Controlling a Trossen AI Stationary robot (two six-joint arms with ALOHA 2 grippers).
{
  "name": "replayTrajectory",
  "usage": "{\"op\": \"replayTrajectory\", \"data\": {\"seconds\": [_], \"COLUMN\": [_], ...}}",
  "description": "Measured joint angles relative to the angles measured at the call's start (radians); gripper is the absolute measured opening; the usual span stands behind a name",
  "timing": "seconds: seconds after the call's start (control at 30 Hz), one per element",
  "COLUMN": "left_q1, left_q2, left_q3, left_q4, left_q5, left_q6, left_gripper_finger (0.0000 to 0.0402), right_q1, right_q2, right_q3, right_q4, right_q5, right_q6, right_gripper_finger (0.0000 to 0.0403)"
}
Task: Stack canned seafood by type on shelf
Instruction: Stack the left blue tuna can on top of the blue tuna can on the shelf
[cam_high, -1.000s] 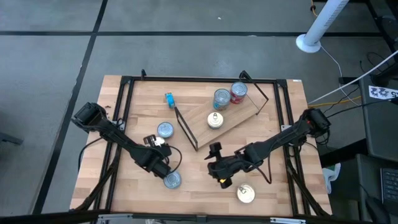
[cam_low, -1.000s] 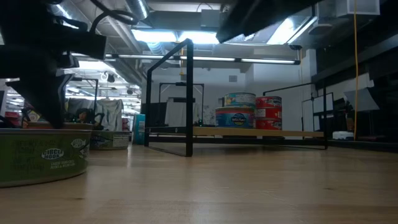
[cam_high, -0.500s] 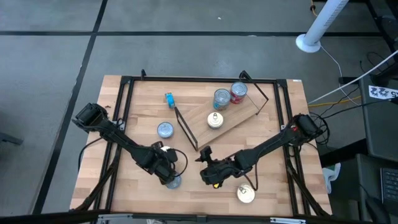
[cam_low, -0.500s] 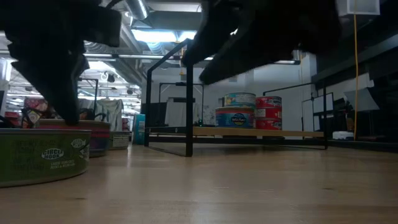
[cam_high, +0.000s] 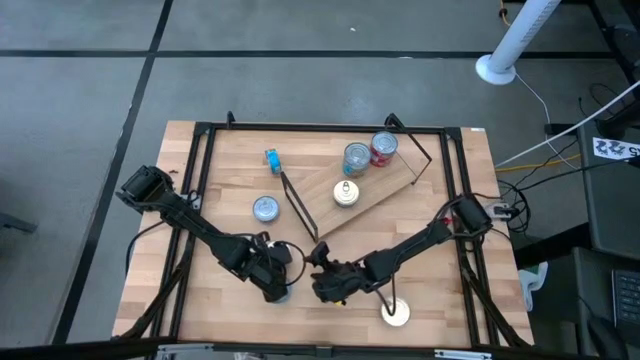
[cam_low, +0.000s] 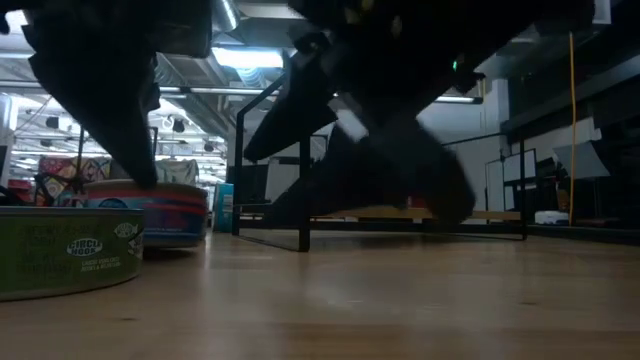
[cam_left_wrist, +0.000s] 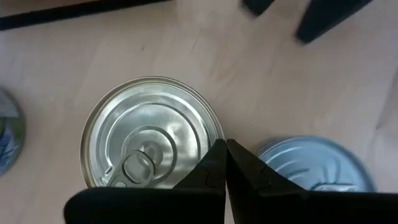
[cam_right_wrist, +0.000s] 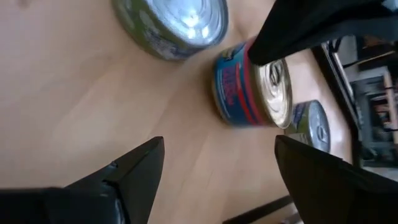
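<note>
My left gripper (cam_high: 277, 283) is shut and stands over a tin with a silver lid (cam_left_wrist: 143, 130) and a blue-and-red side (cam_low: 150, 215), which it hides in the high view. Beside that tin stands a green-sided tin (cam_low: 65, 250), whose edge (cam_high: 284, 294) shows under the arm. My right gripper (cam_high: 322, 285) is open just right of them, its fingers (cam_right_wrist: 124, 180) wide apart and touching nothing. The shelf (cam_high: 375, 190) lies slanted at the far middle. On it stand a blue tin (cam_high: 357, 157), a red tin (cam_high: 384, 148) and a gold one (cam_high: 346, 193). My left gripper meets the blue-and-red tin with its shut fingertips (cam_left_wrist: 225, 152) at the lid's rim (cam_left_wrist: 214, 134), on the side facing the green tin. The fingers come from above, slanting down from the table's left. The tin stands flat on the table.
A silver-lidded tin (cam_high: 265, 208) stands left of the shelf. A small blue tin (cam_high: 272, 158) lies near the far edge, and a gold tin (cam_high: 396, 313) sits by the near edge under the right arm. The black table frame (cam_high: 200, 160) runs along the edges.
My left gripper has moved toward the near edge and a little right, over the green tin's place. The blue-and-red tin under it has slid closer to the green tin. My right gripper has travelled toward the table's left, up to the left gripper.
</note>
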Motion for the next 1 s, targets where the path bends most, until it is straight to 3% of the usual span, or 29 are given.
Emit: {"op": "replayTrajectory", "data": {"seconds": [0.23,0.47,0.87,1.0], "left_q1": [0.02,0.051,0.081,0.081], "left_q2": [0.0,-0.002,-0.002,-0.002], "left_q3": [0.0,0.0,0.001,0.002], "left_q4": [0.062,0.121,0.274,0.289], "left_q5": [-0.001,0.013,0.06,0.086], "left_q6": [0.007,0.02,0.051,0.054], "left_gripper_finger": [0.0,0.0,0.0,0.0], "right_q1": [0.0,0.0,-0.003,-0.003], "right_q2": [0.045,0.093,0.095,0.095], "right_q3": [0.001,0.001,0.001,0.001], "right_q4": [0.095,0.172,0.187,0.186], "right_q5": [0.031,0.13,0.182,0.19], "right_q6": [-0.041,-0.111,-0.11,-0.11], "right_gripper_finger": [0.0305,0.0305,0.0305,0.0284]}}
